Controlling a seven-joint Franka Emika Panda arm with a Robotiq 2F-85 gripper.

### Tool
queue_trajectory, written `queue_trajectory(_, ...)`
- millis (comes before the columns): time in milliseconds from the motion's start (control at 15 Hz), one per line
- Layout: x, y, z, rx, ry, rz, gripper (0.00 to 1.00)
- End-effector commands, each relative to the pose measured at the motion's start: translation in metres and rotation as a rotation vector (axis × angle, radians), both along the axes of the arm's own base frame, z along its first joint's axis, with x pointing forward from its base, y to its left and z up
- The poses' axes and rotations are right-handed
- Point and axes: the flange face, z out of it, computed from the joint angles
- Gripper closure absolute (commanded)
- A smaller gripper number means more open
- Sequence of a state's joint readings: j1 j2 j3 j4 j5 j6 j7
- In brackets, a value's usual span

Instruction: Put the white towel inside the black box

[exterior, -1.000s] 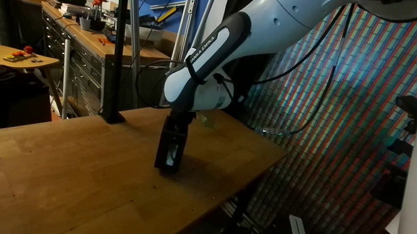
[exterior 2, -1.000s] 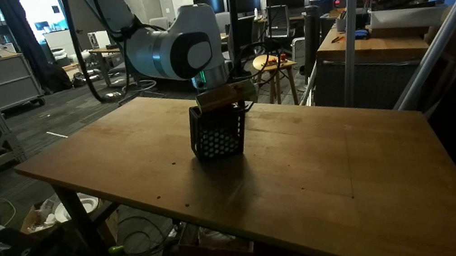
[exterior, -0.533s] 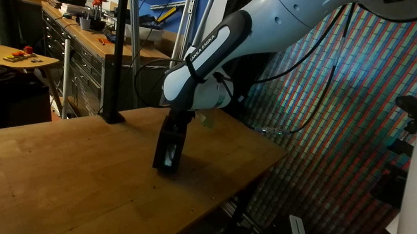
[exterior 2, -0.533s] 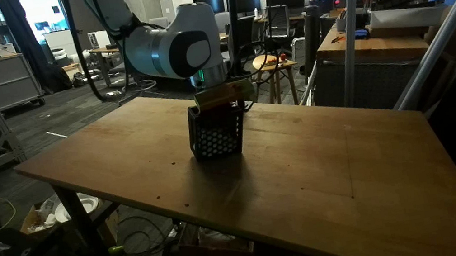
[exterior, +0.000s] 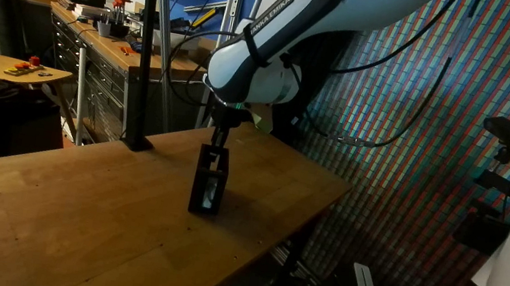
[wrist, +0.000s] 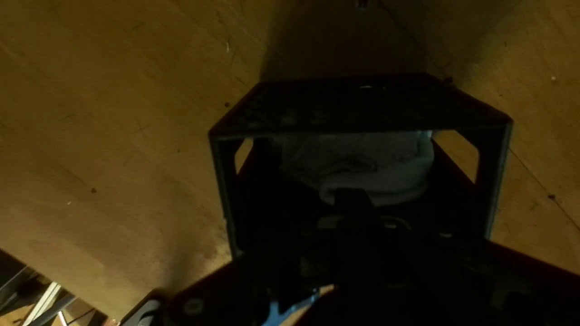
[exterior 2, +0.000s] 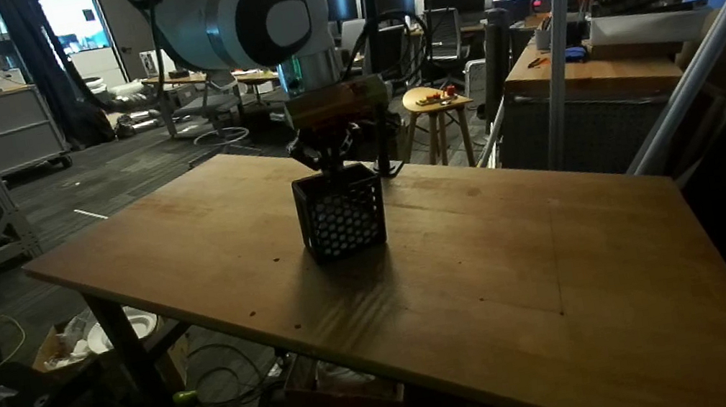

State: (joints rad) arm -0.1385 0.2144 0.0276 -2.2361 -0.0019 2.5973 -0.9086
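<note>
In an exterior view, the gripper [exterior 2: 333, 169] is seen with its two fingers drawn together at the mouth of the one box [exterior 2: 344, 224]; half a second ago that mouth was hidden. In an exterior view, the gripper is shown higher over the box than then. In the wrist view, one towel [wrist: 385, 181] is seen inside the box (contact with the fingers cannot be told).

The counter [exterior 2: 610, 339] is of brown wood, and small dark spots [exterior 2: 297, 326] are visible on it. One black box [exterior 2: 345, 221], with openings in its sides, stands upright on it. Near one edge, a black post [exterior: 144, 54] stands also.
</note>
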Motion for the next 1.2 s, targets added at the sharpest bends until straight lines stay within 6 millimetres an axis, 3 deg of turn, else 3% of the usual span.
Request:
queue_trajectory(0,-0.017,0.005,0.059,-0.016,-0.067,-0.042,0.99)
queue_trajectory(133,-0.021,0.004,0.086,-0.011,-0.122,-0.080,0.97)
queue_trajectory(200,-0.024,0.004,0.099,-0.004,-0.147,-0.094,0.73)
queue_trajectory(267,-0.010,0.002,0.074,-0.005,-0.108,-0.064,0.96)
queue_trajectory(333,-0.012,0.002,0.085,-0.005,-0.127,-0.074,0.96)
queue_trajectory(533,-0.019,0.002,0.095,-0.005,-0.142,-0.084,0.74)
queue_trajectory(1133,-0.021,0.002,0.091,-0.003,-0.135,-0.088,0.73)
